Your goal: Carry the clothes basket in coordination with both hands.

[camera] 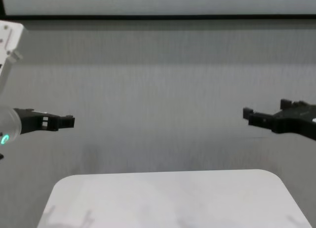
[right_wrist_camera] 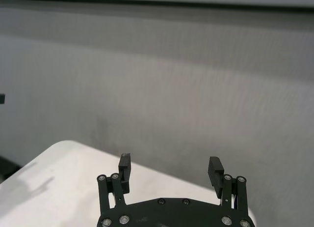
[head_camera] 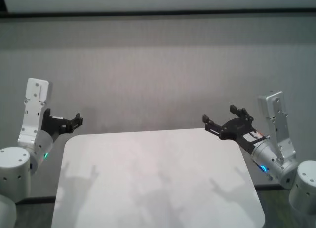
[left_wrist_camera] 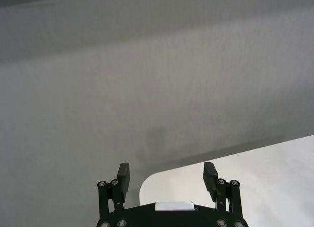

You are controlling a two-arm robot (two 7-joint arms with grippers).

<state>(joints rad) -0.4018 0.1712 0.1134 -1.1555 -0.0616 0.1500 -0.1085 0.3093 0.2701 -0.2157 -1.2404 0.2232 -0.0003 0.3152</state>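
White and bare-looking, the counter (head_camera: 158, 178) sits between two raised arms. No clothes basket shows in any view, so I cannot tell where it is. At the counter's far left corner hangs the left gripper (head_camera: 77, 120), jaws spread wide on nothing. Over the far right corner hangs the right gripper (head_camera: 222, 118), likewise wide open and holding nothing, against a grey wall (head_camera: 158, 65).
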